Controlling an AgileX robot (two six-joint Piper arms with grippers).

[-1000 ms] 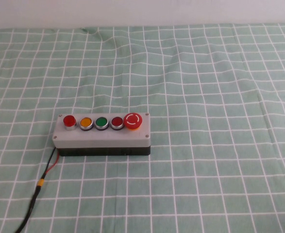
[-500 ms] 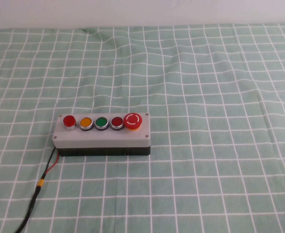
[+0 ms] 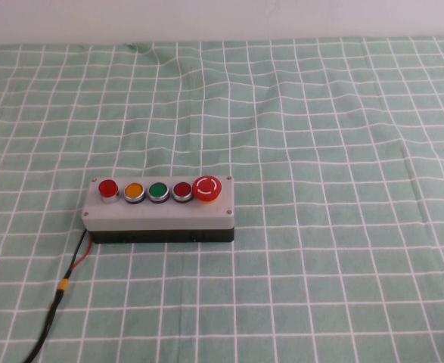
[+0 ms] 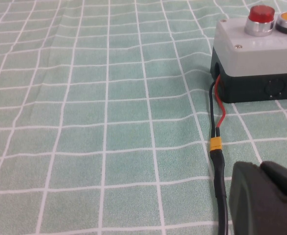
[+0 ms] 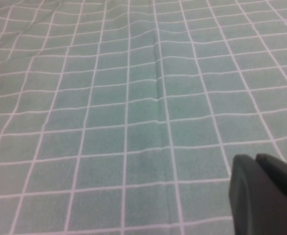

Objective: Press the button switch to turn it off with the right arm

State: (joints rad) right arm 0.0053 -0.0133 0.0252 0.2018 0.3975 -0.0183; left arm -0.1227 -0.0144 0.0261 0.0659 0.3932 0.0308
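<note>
The button switch (image 3: pixel 107 187) is the small bright-red, silver-rimmed button at the left end of the grey box (image 3: pixel 161 215), next to the orange button (image 3: pixel 134 190). In the left wrist view the button switch (image 4: pixel 260 13) and the box's corner (image 4: pixel 251 54) also show. My left gripper (image 4: pixel 261 167) is shut and empty, low over the cloth near the box's cable (image 4: pixel 216 147). My right gripper (image 5: pixel 256 159) is shut and empty over bare cloth, with the box out of its view. Only the tip of my left gripper shows in the high view.
The box also carries a green button (image 3: pixel 158 190), a dark maroon button (image 3: pixel 182 190) and a large red mushroom button (image 3: pixel 207 187). A black and red cable (image 3: pixel 64 281) runs from the box's left end to the front edge. A green checked cloth (image 3: pixel 320 151) covers the table.
</note>
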